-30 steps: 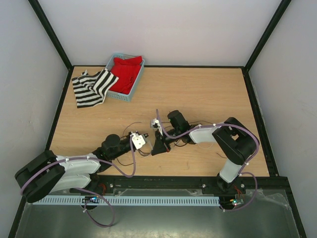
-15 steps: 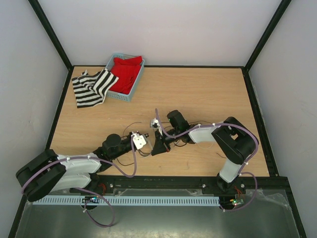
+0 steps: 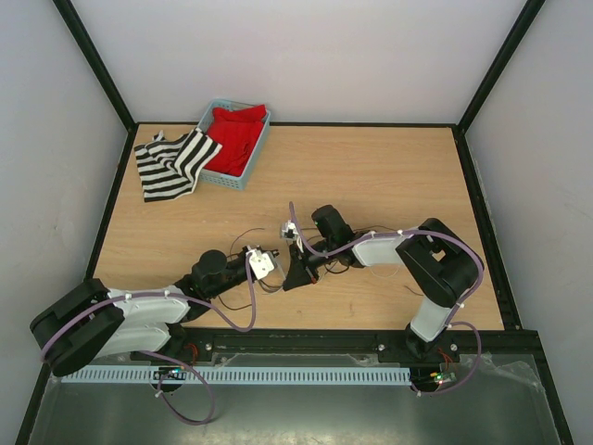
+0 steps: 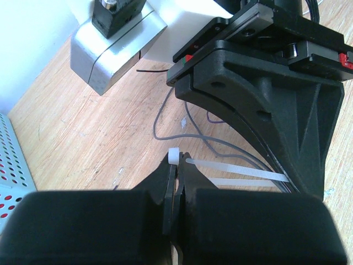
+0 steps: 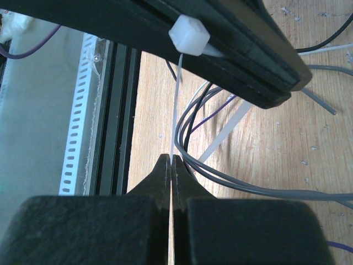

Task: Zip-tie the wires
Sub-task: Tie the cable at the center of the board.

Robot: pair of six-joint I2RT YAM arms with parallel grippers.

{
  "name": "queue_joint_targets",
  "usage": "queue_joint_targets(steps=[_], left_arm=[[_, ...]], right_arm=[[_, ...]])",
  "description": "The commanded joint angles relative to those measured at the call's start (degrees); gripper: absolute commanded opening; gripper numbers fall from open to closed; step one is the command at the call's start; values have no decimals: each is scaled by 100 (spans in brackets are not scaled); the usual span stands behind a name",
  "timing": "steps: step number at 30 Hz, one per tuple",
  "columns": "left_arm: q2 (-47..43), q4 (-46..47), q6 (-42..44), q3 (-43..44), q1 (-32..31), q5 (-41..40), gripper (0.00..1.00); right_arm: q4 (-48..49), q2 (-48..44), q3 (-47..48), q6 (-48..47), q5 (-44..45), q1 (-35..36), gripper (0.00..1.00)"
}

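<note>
The wires (image 5: 190,118) lie in loose loops on the table (image 3: 389,176), near its front centre. A white zip tie (image 4: 237,168) crosses them (encirclement cannot be confirmed). Left gripper (image 4: 177,165): clamped at the tie's head. Right gripper (image 5: 171,165): clamped on its strap.

The wires (image 5: 186,141), thin grey, black and purple strands, curl in loose loops. Just beside them, in the right wrist view, a white zip tie (image 5: 189,35) has its head at twelve o'clock, strap running toward six.
</note>
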Motion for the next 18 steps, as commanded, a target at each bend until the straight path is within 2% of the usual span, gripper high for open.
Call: queue_joint_targets(steps=[1, 18], left_arm=[[-67, 419, 156, 162, 13, -190, 0], [-121, 420, 133, 48, 13, -357, 0]], right_arm=[[-343, 38, 55, -71, -158, 24, 0], [-413, -99, 102, -197, -42, 13, 0]])
